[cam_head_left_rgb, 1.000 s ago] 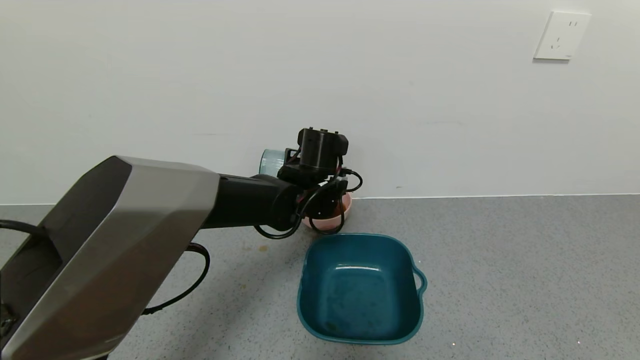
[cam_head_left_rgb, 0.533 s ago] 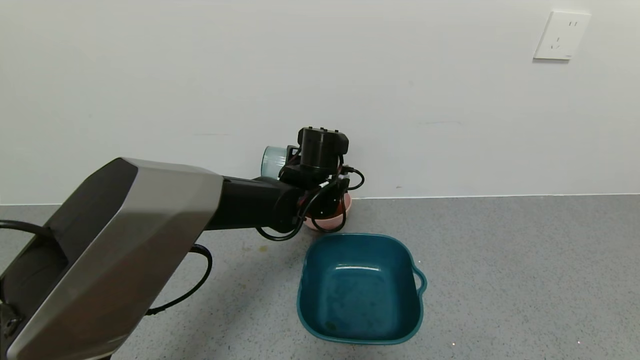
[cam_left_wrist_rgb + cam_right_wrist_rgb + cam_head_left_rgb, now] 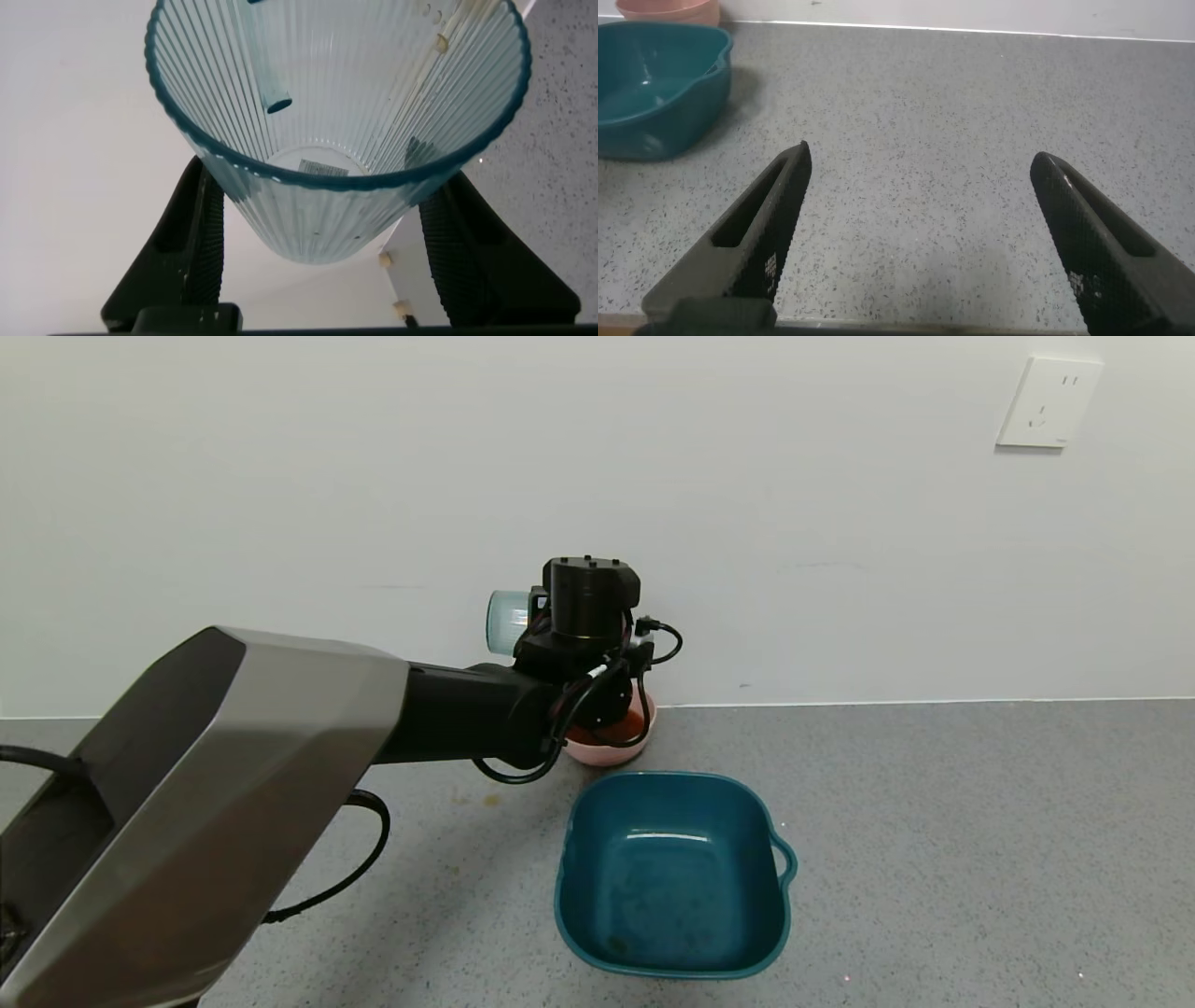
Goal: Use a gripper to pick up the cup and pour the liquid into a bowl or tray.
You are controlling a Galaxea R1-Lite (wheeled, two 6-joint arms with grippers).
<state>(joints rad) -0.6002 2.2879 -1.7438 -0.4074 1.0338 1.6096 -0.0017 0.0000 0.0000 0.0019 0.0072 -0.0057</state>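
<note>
My left gripper (image 3: 558, 633) is shut on the pale blue-green ribbed cup (image 3: 508, 621). It holds the cup tipped on its side against the wall, just above the pink bowl (image 3: 607, 752). Orange-red liquid (image 3: 624, 729) lies in the bowl, which the gripper and its cables partly hide. In the left wrist view the cup (image 3: 336, 121) sits between the two black fingers (image 3: 192, 243) and no liquid shows inside it. My right gripper (image 3: 920, 163) is open and empty over bare grey surface; it is out of the head view.
A dark teal square basin (image 3: 571, 859) with a handle stands in front of the pink bowl. It also shows in the right wrist view (image 3: 663, 103), with the pink bowl (image 3: 668, 9) behind it. A white wall runs behind, with a socket (image 3: 1047, 403) at upper right.
My left gripper has risen a little and turned, carrying the cup upward. More of the orange-red liquid in the pink bowl now shows.
</note>
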